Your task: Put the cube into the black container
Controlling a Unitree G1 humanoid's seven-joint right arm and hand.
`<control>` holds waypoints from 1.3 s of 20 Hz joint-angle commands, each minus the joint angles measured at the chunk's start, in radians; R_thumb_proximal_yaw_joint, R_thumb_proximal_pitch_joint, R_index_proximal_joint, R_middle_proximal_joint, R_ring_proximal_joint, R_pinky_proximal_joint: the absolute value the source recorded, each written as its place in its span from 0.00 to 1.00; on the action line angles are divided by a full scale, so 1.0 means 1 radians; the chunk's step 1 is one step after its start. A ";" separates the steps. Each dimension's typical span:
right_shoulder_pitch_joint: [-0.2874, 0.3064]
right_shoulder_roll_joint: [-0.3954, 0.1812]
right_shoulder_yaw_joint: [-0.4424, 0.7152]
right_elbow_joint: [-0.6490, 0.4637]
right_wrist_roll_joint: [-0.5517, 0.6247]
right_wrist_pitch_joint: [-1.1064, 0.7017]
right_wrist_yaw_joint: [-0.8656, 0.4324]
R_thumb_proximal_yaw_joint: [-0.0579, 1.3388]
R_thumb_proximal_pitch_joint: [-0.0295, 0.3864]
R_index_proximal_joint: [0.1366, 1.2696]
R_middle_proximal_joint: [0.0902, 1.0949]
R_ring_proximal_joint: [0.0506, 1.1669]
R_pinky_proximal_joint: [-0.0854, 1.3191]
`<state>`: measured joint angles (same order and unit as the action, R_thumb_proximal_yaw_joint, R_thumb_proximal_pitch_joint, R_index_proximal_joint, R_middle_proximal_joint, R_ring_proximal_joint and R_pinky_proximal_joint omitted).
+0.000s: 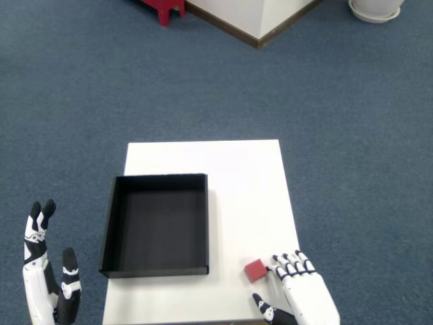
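At the near edge of the picture, on the right, the right hand lay low over the near right corner of the white table. Its fingers were spread apart and pointed away from the robot, and the thumb stood out to the left side. The hand held nothing. The fingertips were just beside the red cube, and the nearest one seemed to touch its right side, but I could not tell this for sure.

On the near left, the left hand was off the table, above the carpet, with its fingers pointing up and apart.

The red cube rested on the table top, near the front edge, to the right of the black container and a little apart from its near right corner. It was outside the container.

The black container was a shallow open tray with low walls. It sat on the left half of the table, and its inside looked dark and bare.

Beyond the table, the blue carpet filled the floor. At the far edge, a red object stood at the left, a white wall corner with a brown base in the middle, and a round white thing at the right.
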<state>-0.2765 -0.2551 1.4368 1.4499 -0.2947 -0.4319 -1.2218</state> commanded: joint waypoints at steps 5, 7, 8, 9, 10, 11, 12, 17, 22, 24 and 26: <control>-0.040 0.007 -0.027 0.000 0.043 0.045 -0.006 0.30 0.32 0.29 0.15 0.17 0.08; -0.041 0.014 -0.028 -0.003 0.043 0.047 -0.021 0.29 0.32 0.29 0.15 0.17 0.07; -0.042 0.019 -0.028 -0.005 0.042 0.049 -0.030 0.29 0.32 0.29 0.15 0.17 0.07; -0.042 0.023 -0.027 -0.005 0.041 0.051 -0.035 0.28 0.32 0.29 0.15 0.17 0.07; -0.043 0.026 -0.027 -0.006 0.041 0.053 -0.041 0.28 0.32 0.29 0.15 0.17 0.06; -0.046 0.028 -0.027 -0.006 0.040 0.054 -0.047 0.28 0.32 0.29 0.14 0.17 0.06; -0.048 0.030 -0.027 -0.006 0.040 0.055 -0.051 0.27 0.32 0.29 0.14 0.17 0.06; -0.057 0.054 -0.034 -0.005 0.044 0.078 -0.085 0.25 0.34 0.29 0.15 0.18 0.06; -0.055 0.057 -0.040 0.001 0.048 0.107 -0.114 0.25 0.36 0.32 0.16 0.19 0.06; -0.057 0.055 -0.041 0.001 0.049 0.110 -0.119 0.25 0.36 0.33 0.17 0.19 0.06; -0.058 0.056 -0.041 -0.001 0.048 0.112 -0.132 0.25 0.37 0.34 0.18 0.19 0.06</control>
<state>-0.3018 -0.1863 1.4045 1.4463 -0.2706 -0.3272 -1.2906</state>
